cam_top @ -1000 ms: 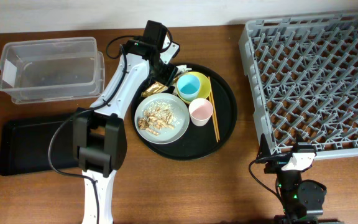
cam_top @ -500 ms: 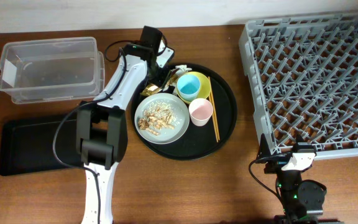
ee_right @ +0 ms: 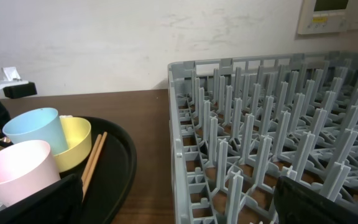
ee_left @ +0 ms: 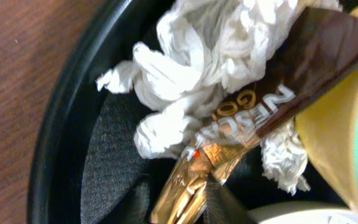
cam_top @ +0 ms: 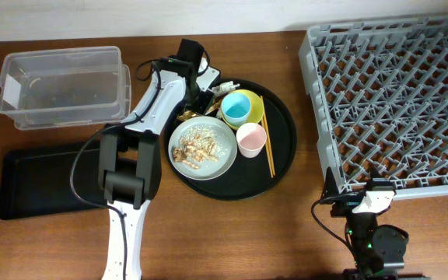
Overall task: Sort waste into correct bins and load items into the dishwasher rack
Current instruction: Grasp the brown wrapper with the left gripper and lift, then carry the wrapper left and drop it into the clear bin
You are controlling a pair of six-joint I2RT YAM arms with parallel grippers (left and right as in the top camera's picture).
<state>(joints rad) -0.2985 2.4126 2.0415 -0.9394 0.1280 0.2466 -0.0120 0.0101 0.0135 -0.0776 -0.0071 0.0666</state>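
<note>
I am holding the left pincer (ee_left: 179, 208) over the wrapper (ee_left: 253, 112), its gold end lying between the jaws, to bin it; whether it is clamped, I cannot tell.

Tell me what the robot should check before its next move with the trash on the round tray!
1. Left tool lined up at the wrapper: ok.
2. Left tool closed on the wrapper: cannot tell.
3. Wrapper apart from the napkin: not ok, it lies across the napkin.
4. Room beside the yellow bowl: not ok, the bowl sits right by the wrapper.
5. Clear tub open on top: ok.
6. Right tool open and apart from the round tray: ok.
</note>
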